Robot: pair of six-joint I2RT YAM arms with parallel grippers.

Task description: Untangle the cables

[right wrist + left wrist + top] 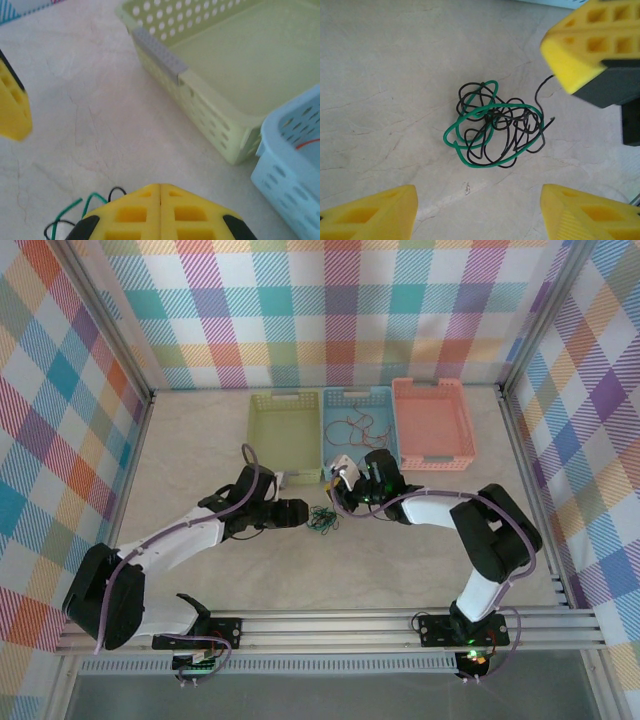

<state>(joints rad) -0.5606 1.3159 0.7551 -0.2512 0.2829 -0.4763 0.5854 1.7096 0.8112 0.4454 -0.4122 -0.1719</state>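
Note:
The cables (322, 520) lie as a small tangle of green and black strands (495, 127) on the marble table between my two grippers. My left gripper (302, 512) hangs over the tangle, open, its yellow fingers (370, 212) wide apart and the tangle just beyond their tips. My right gripper (341, 496) comes in from the tangle's right side with its fingertips (567, 60) pressed together. A loose black strand (542, 87) rises from the tangle into those closed tips. In the right wrist view, bits of green and black cable (75, 210) poke out beside the shut gripper (160, 192).
Three baskets stand in a row behind the tangle: a green basket (285, 430), a blue basket (360, 400) with a thin red cable (355, 425) in it, and a pink basket (432, 423). The green basket's near corner (200, 95) is close to my right gripper.

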